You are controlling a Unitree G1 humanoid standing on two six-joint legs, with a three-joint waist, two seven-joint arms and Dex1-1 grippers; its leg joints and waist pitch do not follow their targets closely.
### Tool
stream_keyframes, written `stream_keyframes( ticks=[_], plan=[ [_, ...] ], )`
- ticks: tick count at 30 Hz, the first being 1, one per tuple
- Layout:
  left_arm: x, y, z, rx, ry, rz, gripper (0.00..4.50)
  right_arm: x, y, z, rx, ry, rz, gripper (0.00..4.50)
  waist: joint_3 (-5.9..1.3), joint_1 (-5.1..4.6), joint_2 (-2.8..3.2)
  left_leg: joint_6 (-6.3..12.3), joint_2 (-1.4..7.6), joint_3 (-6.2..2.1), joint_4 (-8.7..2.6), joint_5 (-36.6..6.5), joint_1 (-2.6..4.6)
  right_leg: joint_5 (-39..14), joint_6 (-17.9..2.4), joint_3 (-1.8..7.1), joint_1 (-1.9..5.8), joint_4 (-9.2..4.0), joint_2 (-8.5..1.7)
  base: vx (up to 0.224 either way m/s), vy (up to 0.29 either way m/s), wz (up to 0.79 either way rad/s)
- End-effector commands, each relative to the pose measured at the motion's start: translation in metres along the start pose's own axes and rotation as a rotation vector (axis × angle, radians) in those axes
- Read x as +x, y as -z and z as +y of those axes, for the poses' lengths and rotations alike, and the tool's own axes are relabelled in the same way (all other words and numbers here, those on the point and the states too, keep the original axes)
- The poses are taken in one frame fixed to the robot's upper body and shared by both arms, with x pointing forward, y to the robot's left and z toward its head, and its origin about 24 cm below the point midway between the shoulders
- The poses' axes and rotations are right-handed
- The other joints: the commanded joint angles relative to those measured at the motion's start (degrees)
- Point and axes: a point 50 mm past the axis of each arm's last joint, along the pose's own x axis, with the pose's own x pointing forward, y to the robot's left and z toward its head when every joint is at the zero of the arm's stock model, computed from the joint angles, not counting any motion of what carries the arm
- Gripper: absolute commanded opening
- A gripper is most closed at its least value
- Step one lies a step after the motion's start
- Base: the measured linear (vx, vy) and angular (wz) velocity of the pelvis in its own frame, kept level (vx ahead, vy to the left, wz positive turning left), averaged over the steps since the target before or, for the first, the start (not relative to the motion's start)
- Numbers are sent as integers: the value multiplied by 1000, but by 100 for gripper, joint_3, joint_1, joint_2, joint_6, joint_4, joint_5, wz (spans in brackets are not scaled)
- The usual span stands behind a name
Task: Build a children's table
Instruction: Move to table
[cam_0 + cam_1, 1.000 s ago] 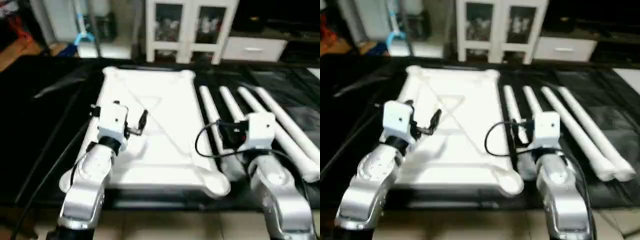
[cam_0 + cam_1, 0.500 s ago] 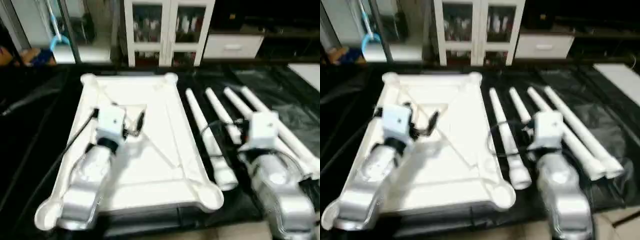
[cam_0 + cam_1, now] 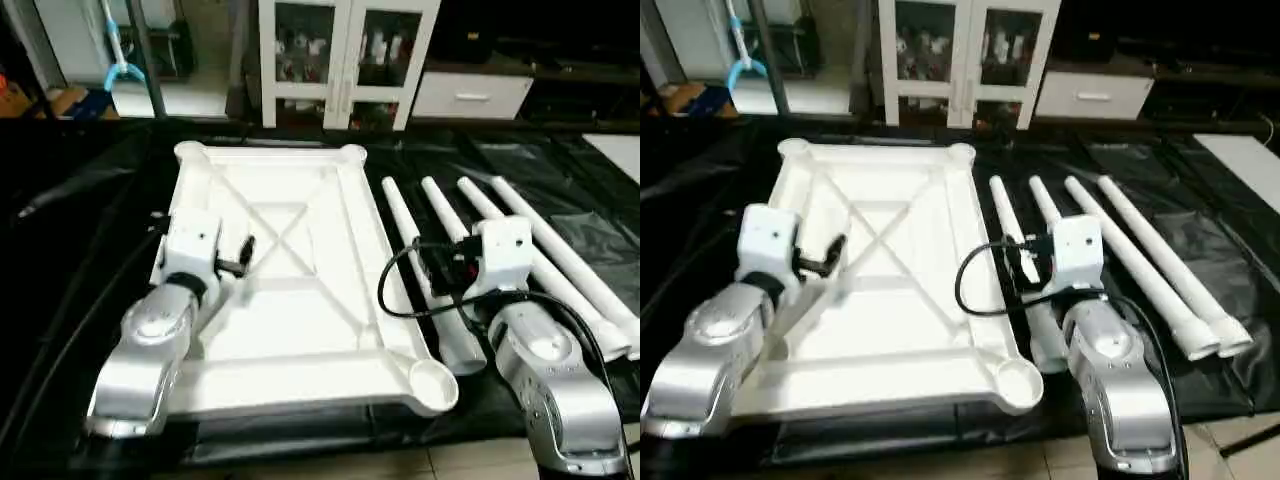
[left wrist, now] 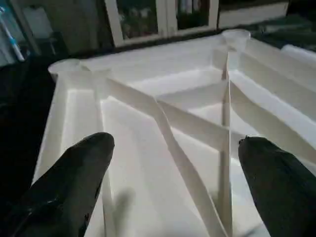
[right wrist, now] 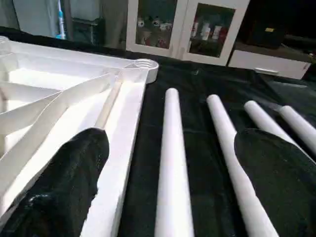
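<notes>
Lying ribs-up on the black cover (image 3: 90,300), the tabletop (image 3: 300,300) and four legs (image 3: 1140,270) at its 3 o'clock are unmoved; only the camera shifted. Left gripper (image 4: 173,163) still hovers above the ribs, right gripper (image 5: 168,163) above the innermost leg (image 5: 170,163), both with fingers spread, holding nothing.

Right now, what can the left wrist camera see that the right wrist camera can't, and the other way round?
Only the left wrist view shows the left gripper, fingers wide apart above the crossed ribs of the upturned tabletop, with two of its corner sockets.

Only the right wrist view shows the right gripper, also open, over the four legs lying side by side on the black work surface beside the tabletop.

Both share the tabletop, its far right corner socket and the white glass-door cabinet behind.
</notes>
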Motion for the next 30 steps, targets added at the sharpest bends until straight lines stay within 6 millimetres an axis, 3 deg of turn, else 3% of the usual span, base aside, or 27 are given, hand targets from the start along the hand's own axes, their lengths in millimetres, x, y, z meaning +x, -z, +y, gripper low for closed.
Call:
stream_keyframes(
  ticks=[1, 5, 8, 12, 20, 26, 27, 28, 30],
  plan=[
    [6, 4, 2, 39, 32, 75, 450, 2, -5, 0, -10, -17, -3, 448, -243, 14, 49, -216, 360, -156, -543, -1018, 158, -450, -784, 305, 51, -499, -527, 0, 0, 0],
    [9, 7, 11, 82, -3, 131, 450, 2, -6, 0, -15, -25, 0, 448, -269, 8, 57, -199, 371, -147, -538, -826, 134, 92, -844, 304, 81, -460, -550, 0, 0, 0],
    [13, 9, 29, 31, -116, 206, 450, -1, -6, -1, -25, -36, 14, 448, -276, 18, 67, -133, 367, -130, -520, -682, 132, 343, -921, 305, 86, -443, -549, 0, 0, 0],
    [16, 12, 32, -13, -125, 245, 433, -3, -6, -2, -28, -40, 20, 449, -263, 37, 48, -103, 370, -128, -523, -740, 133, 148, -978, 311, 96, -472, -566, 0, 0, 0],
    [24, 9, 29, -71, -72, 321, 375, -3, -6, -2, -37, -41, 26, 450, -249, 61, 80, -164, 377, -136, -548, -928, 148, -136, -970, 316, 63, -499, -568, 0, 0, 0],
    [31, 1, 27, -34, -23, 384, 328, -2, -7, 2, -37, -59, 38, 450, -254, 109, 86, -178, 368, -130, -549, -819, 151, -9, -960, 322, 68, -493, -567, 0, 0, 0],
    [31, 2, 27, -20, -10, 407, 307, -3, -6, 4, -40, -81, 48, 450, -257, 124, 137, -194, 371, -143, -551, -803, 151, 31, -965, 319, 70, -479, -570, 0, 0, 0],
    [31, 2, 27, -13, -4, 418, 307, -3, -6, 5, -43, -98, 56, 450, -258, 120, 109, -196, 384, -141, -558, -779, 146, 145, -981, 319, 85, -474, -572, 0, 0, 0],
    [31, 3, 28, -7, -8, 432, 295, -6, -4, 9, -48, -148, 77, 450, -261, 127, 115, -180, 383, -137, -553, -698, 143, 242, -1003, 317, 93, -469, -579, 0, 0, 0]
  ],
)
